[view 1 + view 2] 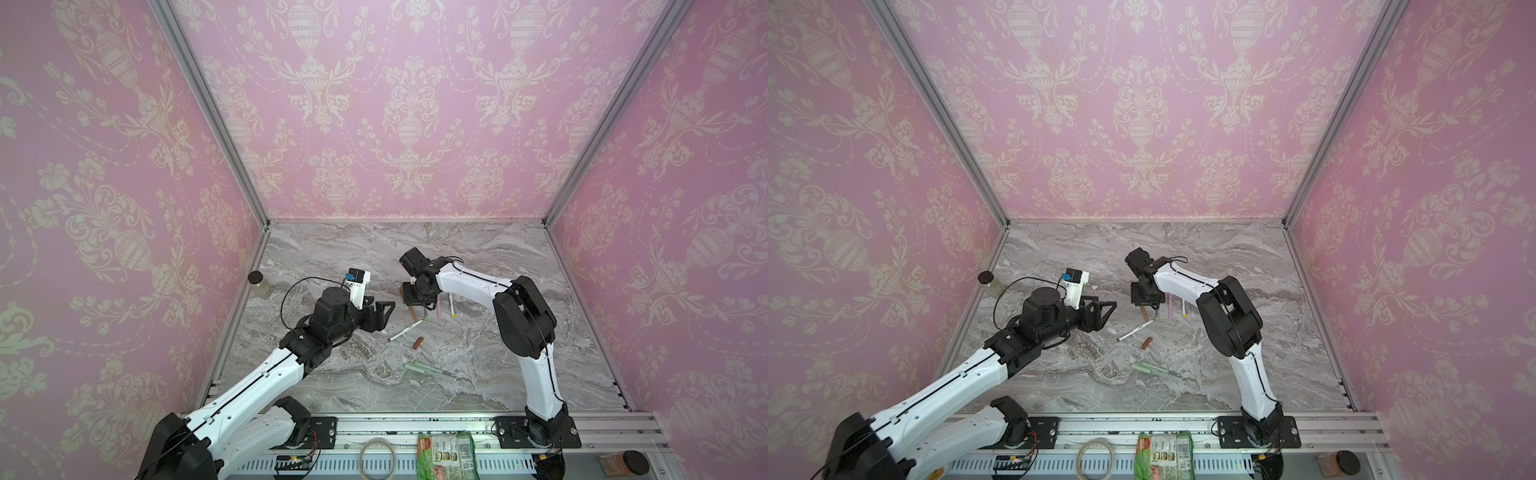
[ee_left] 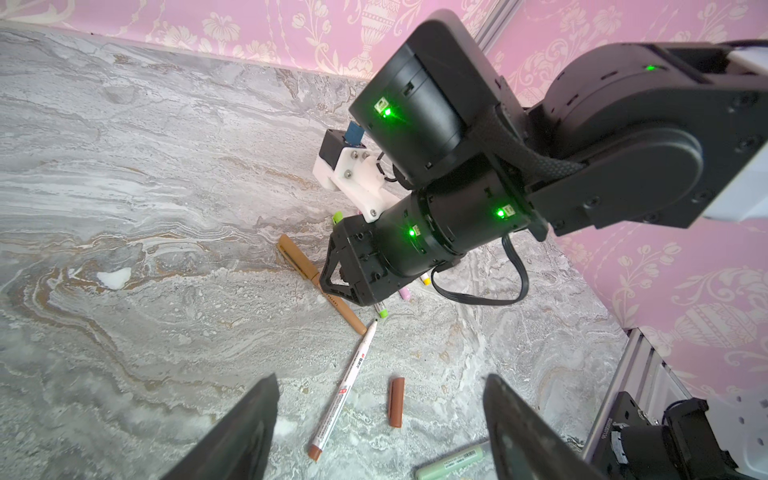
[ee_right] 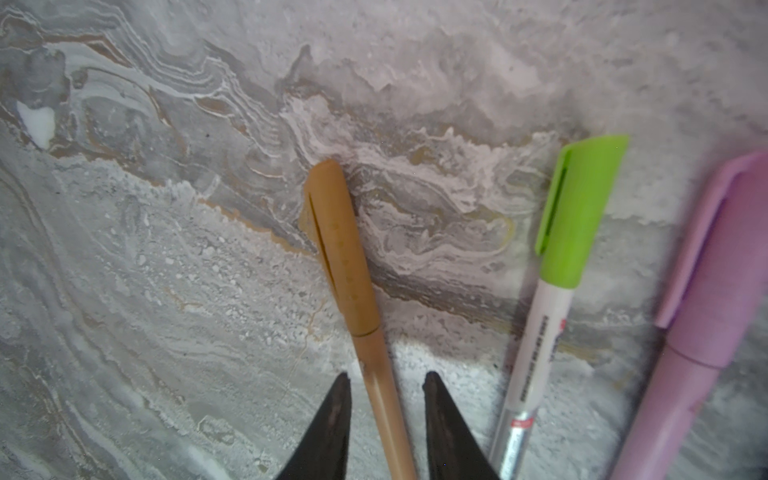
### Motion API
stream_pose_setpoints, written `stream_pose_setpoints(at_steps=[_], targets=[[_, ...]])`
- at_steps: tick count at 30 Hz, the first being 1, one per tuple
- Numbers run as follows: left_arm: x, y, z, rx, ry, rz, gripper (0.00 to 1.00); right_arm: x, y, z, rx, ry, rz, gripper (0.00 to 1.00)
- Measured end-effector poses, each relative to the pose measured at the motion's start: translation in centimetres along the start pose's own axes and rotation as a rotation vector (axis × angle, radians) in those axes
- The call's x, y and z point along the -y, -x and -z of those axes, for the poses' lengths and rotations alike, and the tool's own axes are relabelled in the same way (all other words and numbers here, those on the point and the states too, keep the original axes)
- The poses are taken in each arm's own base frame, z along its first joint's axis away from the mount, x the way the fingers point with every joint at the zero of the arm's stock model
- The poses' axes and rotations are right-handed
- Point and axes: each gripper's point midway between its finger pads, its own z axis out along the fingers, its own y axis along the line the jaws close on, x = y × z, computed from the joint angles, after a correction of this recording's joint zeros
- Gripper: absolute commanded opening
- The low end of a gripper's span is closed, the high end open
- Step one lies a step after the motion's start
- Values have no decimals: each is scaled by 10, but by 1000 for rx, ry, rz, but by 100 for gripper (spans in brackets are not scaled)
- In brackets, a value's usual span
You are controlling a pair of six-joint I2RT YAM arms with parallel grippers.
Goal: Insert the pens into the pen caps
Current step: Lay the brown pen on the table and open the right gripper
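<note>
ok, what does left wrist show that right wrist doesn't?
Left wrist only: the uncapped white pen, the loose brown cap, part of a pale green pen, the open left tool and the right arm's wrist.
Right wrist only: the right tool straddling the tan pen, jaws apart, and the pink cap.
Both: the tan pen with its cap on, the green-capped pen, the marble table.

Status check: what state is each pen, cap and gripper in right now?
tan pen: capped, lying flat.
green-capped pen: capped.
pink pen: capped.
white pen: uncapped, tip bare.
brown cap: loose, off any pen.
left gripper: open, empty.
right gripper: open, straddling tan pen.
</note>
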Motion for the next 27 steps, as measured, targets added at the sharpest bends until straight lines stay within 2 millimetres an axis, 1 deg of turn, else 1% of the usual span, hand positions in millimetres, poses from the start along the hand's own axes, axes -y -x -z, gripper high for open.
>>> stream_pose_setpoints(at_steps=[3,7,12,17,24,25,27], targets=[[0,1,1,6,4,-1,80,-2,-2,-4,-4,-8,7,27],[2,5,5,21,-3,-4,80,1,-4,-7,-8,-29,-2,24],[2,6,6,24,-4,-4,80,0,0,-9,6,-48,-25,17],[1,6,7,29,-1,-3,81,0,1,-9,18,-63,-53,14],[-1,4,10,35,3,-2,82,1,3,-9,36,-78,-108,14],[-2,4,10,36,4,-1,82,1,3,-9,39,-80,-116,15],[-3,4,11,38,6,-1,83,2,3,-9,42,-82,-131,21]])
